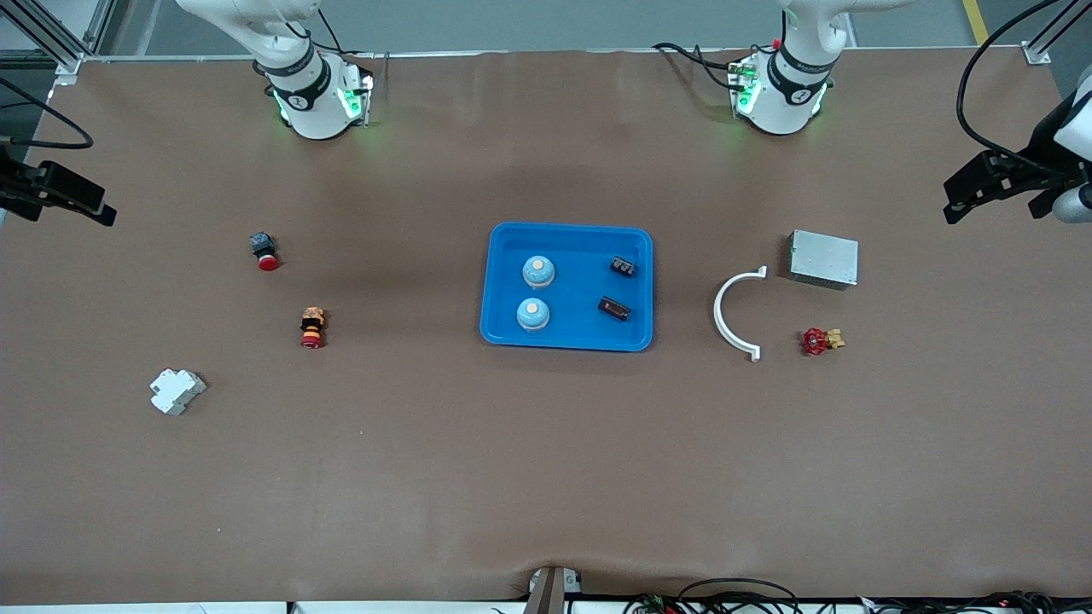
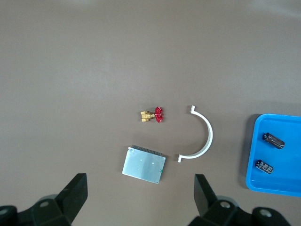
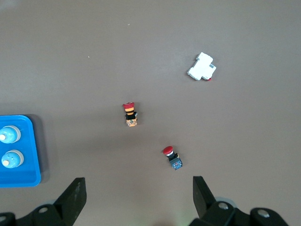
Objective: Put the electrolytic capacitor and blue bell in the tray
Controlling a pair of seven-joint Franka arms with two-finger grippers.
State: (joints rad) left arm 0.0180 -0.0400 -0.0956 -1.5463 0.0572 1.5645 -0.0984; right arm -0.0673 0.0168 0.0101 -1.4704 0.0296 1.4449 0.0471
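The blue tray (image 1: 567,234) sits mid-counter and holds two blue bells (image 1: 538,272) toward the right arm's end and two electrolytic capacitors (image 1: 622,266) toward the left arm's end. The left gripper (image 2: 141,197) hangs with jaws spread wide and empty over the grey metal box (image 2: 144,164). The right gripper (image 3: 138,197), jaws likewise apart and empty, hangs near a red-capped push button (image 3: 172,157).

Setting: robotics lab or test bench. You see a table (image 1: 546,477) under brown matting, two arm bases with green status lights bolted along the top of the frame, aluminium framing at the upper corners, loose cables at the bottom edge, and scattered industrial parts: push-buttons, a valve (image 1: 821,341), a metal box (image 1: 823,258).
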